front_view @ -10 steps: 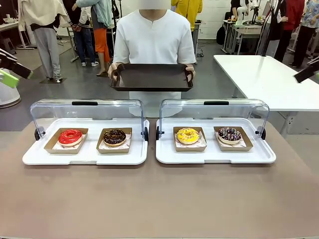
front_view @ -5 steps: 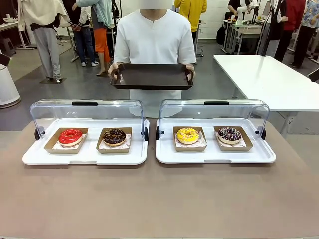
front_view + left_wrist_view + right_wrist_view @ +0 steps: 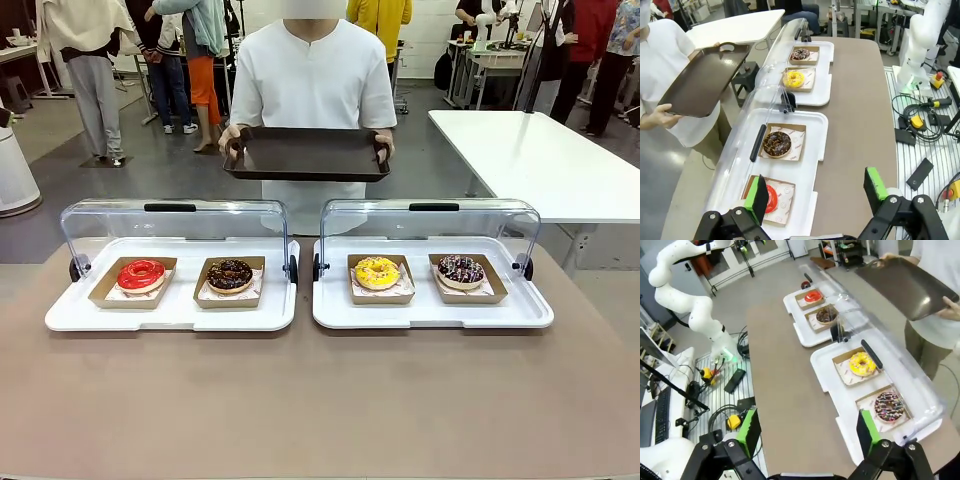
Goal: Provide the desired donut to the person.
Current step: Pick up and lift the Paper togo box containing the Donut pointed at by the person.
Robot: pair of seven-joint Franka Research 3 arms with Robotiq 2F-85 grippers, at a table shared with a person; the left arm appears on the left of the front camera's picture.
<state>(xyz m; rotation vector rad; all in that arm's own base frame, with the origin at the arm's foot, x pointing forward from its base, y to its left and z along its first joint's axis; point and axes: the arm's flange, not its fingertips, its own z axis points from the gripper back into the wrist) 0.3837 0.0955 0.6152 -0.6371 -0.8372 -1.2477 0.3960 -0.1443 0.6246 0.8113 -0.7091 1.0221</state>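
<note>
Around: four donuts on two white serving trays [image 3: 430, 318] on the desk [image 3: 320, 400]; raised clear lids [image 3: 175, 225] stand between them and the person [image 3: 310, 80].
Person: beyond the lids, holding a dark tray [image 3: 306, 153].
My left tool [image 3: 816, 192]: wide apart, empty; red donut [image 3: 773, 198] beside one finger, chocolate donut [image 3: 777, 143] farther ahead.
My right tool [image 3: 807, 435]: wide apart, empty; sprinkled donut [image 3: 888, 406] just ahead, yellow donut [image 3: 861, 363] beyond.
</note>
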